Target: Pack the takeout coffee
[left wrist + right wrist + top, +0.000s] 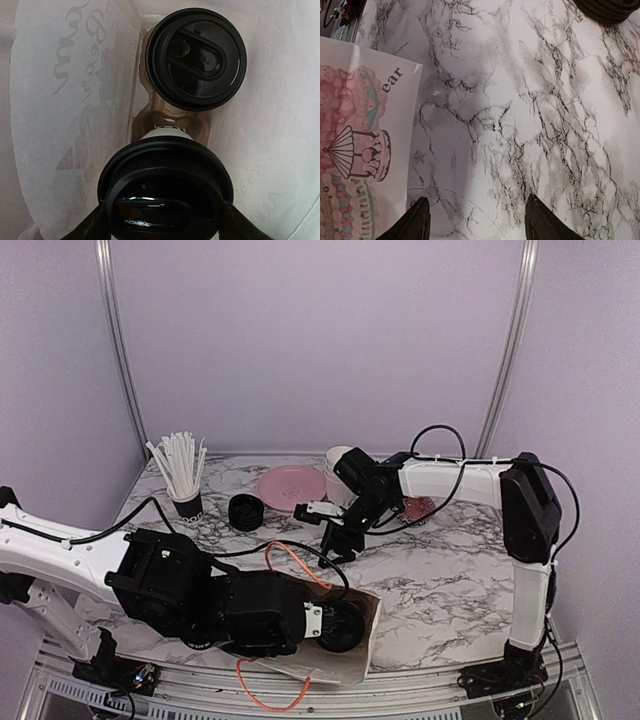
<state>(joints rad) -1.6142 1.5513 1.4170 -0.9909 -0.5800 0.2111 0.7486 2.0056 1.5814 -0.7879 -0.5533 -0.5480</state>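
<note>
A white paper cup with a black dome lid (196,57) rests in a brown cardboard carrier (149,114) inside a white paper bag (60,100). A second matching cup (165,185) sits just beside it, nearer the bag's mouth, clasped at its lid by the left gripper (164,225).

High rear camera overlooks table (450,570); left wrist camera closely views the bag (355,645), right one mostly the table.

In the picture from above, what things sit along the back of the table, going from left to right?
Black cup of white straws → black ribbed round stack → pink round plate → stack of white lidless paper cups.
</note>
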